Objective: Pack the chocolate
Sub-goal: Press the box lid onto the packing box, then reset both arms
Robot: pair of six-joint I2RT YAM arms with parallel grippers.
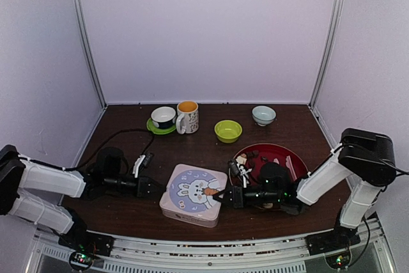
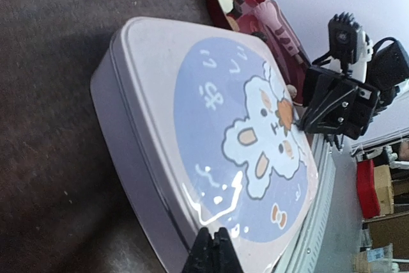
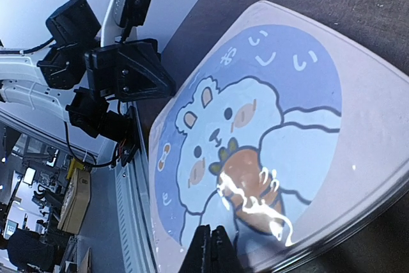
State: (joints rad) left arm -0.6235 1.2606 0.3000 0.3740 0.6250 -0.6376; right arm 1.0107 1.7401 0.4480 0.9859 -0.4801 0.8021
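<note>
**Position of the work items.** The chocolate (image 1: 248,160) is located on the red plate (image 1: 275,148), right of centre on the table. The pieces are gathered on the left part of the plate, and the pink tongs (image 1: 291,166) are laid on its right part, with their long axis running roughly from near to far. The square tin (image 1: 192,194) is set flat just beside the plate, on its left. The rabbit lid is seated on the tin, so no interior is exposed for packing.

**Jaw state.** The left gripper (image 2: 214,249) is held with its jaws closed and nothing between them, and its tips are presented at the left edge of the tin. The right gripper (image 3: 211,249) is likewise closed and empty, with its tips at the right edge of the tin, near the lid seam. Contact with the tin cannot be confirmed for either gripper. The two grippers are opposed across the tin along its left–right axis.

**Governing relation.** The chocolate lies behind and to the right of the right jaws, close beside the right wrist. The right arm is therefore the nearer one, while the left arm is separated from the plate by the full width of the tin. The pieces are small and compact, so no long axis is presented for alignment.

**Assessment.** The lid is judged to require removal before any piece can be packed. The opposed tips at the tin edges are consistent with that step.
</note>
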